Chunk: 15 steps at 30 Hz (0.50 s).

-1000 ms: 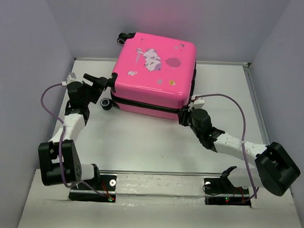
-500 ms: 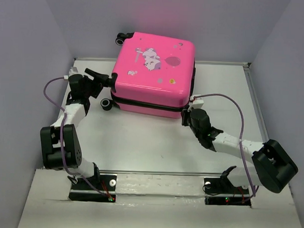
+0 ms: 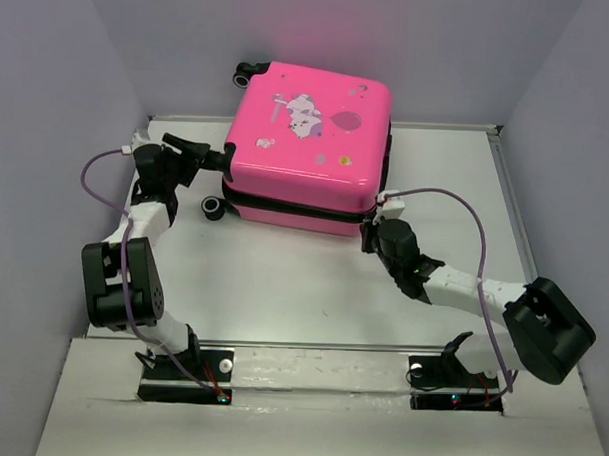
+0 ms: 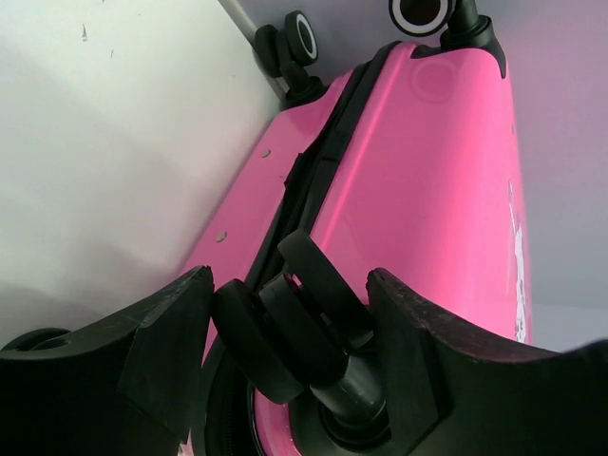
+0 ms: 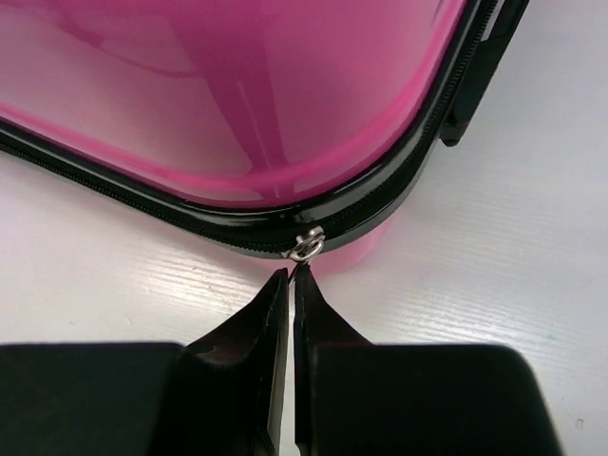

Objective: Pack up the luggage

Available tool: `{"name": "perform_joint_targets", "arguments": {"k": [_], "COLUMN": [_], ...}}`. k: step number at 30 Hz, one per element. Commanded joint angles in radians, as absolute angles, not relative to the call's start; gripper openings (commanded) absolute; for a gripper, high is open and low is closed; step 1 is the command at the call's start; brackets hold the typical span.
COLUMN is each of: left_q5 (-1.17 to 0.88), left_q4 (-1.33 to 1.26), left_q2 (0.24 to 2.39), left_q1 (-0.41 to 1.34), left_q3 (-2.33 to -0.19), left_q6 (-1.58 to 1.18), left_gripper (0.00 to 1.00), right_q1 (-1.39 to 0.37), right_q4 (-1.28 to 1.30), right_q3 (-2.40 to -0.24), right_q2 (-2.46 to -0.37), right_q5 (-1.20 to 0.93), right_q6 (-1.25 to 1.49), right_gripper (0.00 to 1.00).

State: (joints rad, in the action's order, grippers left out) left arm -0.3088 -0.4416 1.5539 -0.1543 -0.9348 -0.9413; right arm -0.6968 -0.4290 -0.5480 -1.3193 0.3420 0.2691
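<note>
The luggage (image 3: 308,138) is a hot-pink hard-shell suitcase with cartoon stickers. It lies flat and closed at the back of the table. My left gripper (image 3: 209,153) is at its near-left corner. In the left wrist view its fingers (image 4: 171,332) stand on either side of a black twin wheel (image 4: 294,323) and press on it. My right gripper (image 3: 367,233) is at the near-right corner. In the right wrist view it (image 5: 290,275) is shut, pinching the thin pull just below the silver zipper ring (image 5: 307,245) on the black zipper (image 5: 142,204).
Grey walls enclose the white table (image 3: 283,277) on the left, back and right. Another suitcase wheel (image 3: 214,207) sits on the table under the left corner, and two more (image 3: 248,76) stick out at the back. Purple cables (image 3: 455,203) loop off both wrists.
My left gripper has moved back, from beside the suitcase's left corner onto its wheel. My right gripper has shifted slightly left while staying at the zipper. The suitcase has not moved.
</note>
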Motion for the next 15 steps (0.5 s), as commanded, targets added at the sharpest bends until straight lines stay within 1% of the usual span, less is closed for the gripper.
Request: {"name": "perform_joint_targets", "arguments": {"k": [1,3,5,8,11,15], "left_q5": [-0.362,-0.342,-0.350,-0.356,-0.357,-0.379], "left_q4": [-0.581,-0.621,-0.696,-0.729,-0.749,-0.753], "left_q2": [1.488,1.471,1.467,1.474,1.468,1.387], "left_q1": [-0.005,0.069,0.087,0.118,0.170,0.224], "left_q3": [-0.852,-0.807,-0.740,-0.704,-0.681,-0.632], "left_q6": [-0.936,-0.951,-0.985,-0.992,-0.992,-0.973], "left_gripper": [0.06,0.06,0.06,0.06,0.06,0.06], "right_q1": [-0.849,-0.897,-0.942,-0.963,-0.972,-1.009], "right_q4": [-0.535,-0.535,-0.517,-0.476,-0.483,-0.485], "right_q3": [-0.632,-0.684,-0.716,-0.767,-0.813,-0.903], "right_q2": [-1.397,-1.451,-1.476,-1.502,-1.523,-1.617], "right_q5": [0.294,0.336,0.394,0.454,0.385,0.286], "right_q6": [0.288,0.269,0.265,0.272,0.270,0.247], "right_gripper": [0.07,0.07,0.07,0.07,0.07,0.07]}}
